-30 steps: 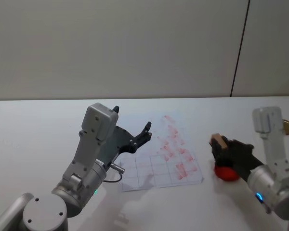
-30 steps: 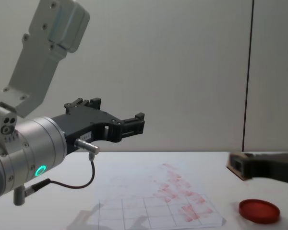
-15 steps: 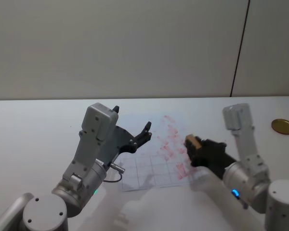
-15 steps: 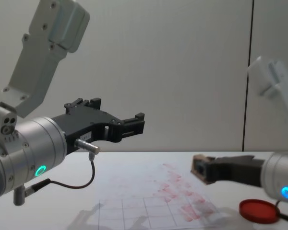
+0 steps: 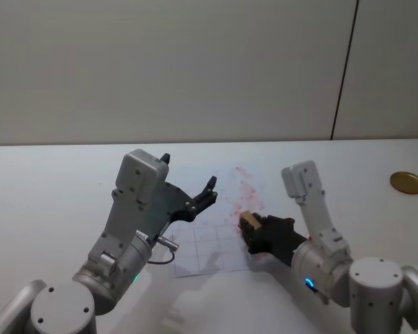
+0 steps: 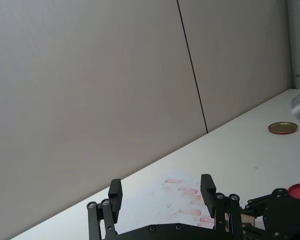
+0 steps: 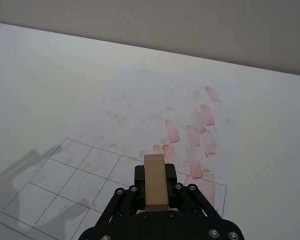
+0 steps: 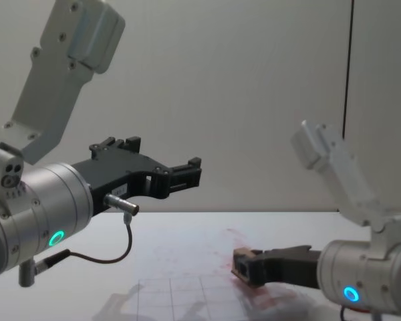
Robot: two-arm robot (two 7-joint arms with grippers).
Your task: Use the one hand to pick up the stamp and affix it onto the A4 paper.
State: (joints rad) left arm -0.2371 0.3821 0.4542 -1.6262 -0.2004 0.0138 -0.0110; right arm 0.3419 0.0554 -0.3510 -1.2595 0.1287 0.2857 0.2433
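White table (image 5: 49,182), plain grey wall behind. Stamp (image 7: 155,183) pinched between the right gripper's (image 5: 258,234) fingers, end sticking out past the tips, low over the A4 paper's (image 7: 140,100) red-marked right part; contact unclear. Left gripper (image 5: 190,172) raised over the paper's left side, fingers spread.

A4 paper (image 5: 207,246) beneath stamp (image 5: 249,221); disc (image 5: 407,182) far right.

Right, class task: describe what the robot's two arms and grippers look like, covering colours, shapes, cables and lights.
Both arms pair silver cylinders with pale grey boxy links. The left gripper is black, with two angular fingers; a thin black cable loops under its wrist near a green glowing ring. The right gripper is black too, its wrist ring glowing blue.
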